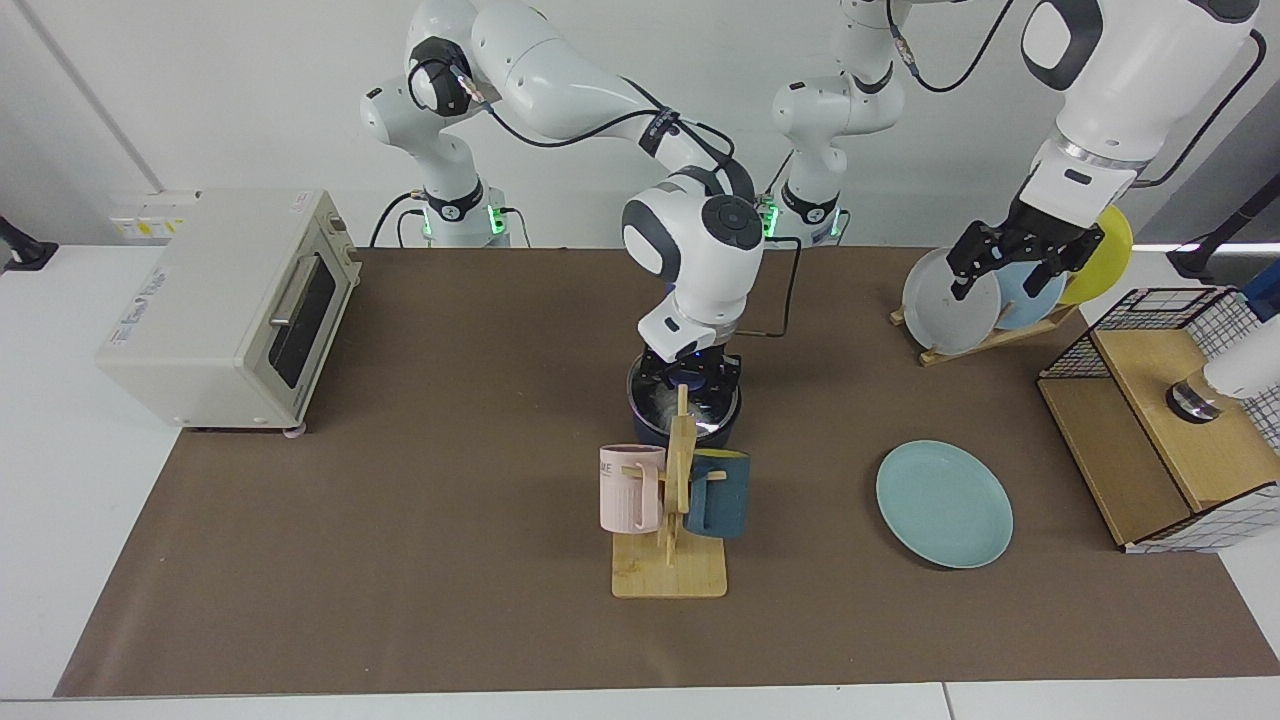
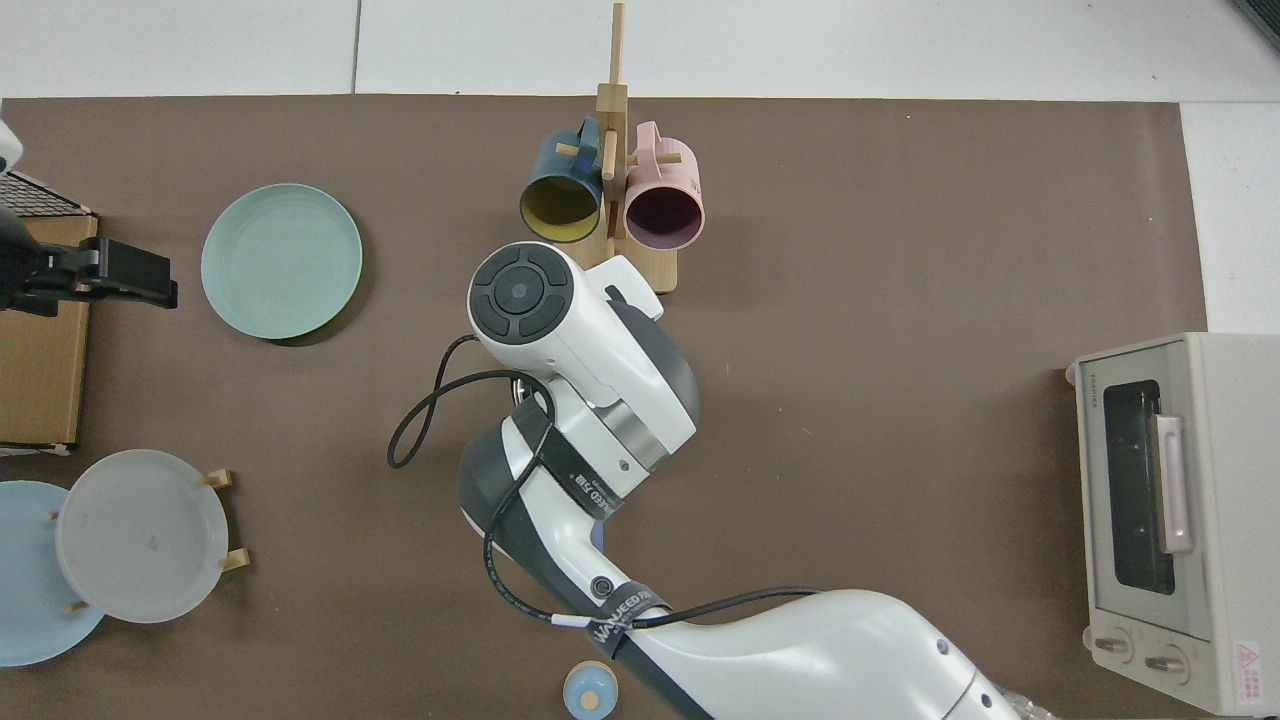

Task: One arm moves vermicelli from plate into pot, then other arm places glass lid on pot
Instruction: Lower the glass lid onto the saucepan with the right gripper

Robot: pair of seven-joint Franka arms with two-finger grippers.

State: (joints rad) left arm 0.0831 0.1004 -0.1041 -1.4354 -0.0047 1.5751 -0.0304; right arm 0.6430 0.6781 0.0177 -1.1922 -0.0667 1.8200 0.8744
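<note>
- Facing view: the right gripper stood directly above the pot, near the middle of the worktop, closed on the blue knob of the glass lid. The lid lay level and centred on the pot's mouth, apparently seated or all but seated on the rim; whether it rested fully could not be told, since the wooden mug rack and the dark teal mug covered the pot's near side.
- Facing view: pale strands of the vermicelli showed through the glass, inside the pot. The plate lay bare toward the worktop's front right-hand part, well apart from the pot.
- Facing view: the left gripper hung high by the plate rack at the far right-hand edge, its fingers spread and empty; that arm waited.
- Facing view, judgement: the deciding relation was vertical, lid axis in line with pot axis; what remained was to let go of the knob and rise straight up, without dragging the lid sideways.
- Top view: the right arm covered the pot, the lid and its own gripper entirely, so nothing of the seating could be checked. The plate lay empty near one end of the worktop, with the black fingers of the left gripper beside it at that edge.
</note>
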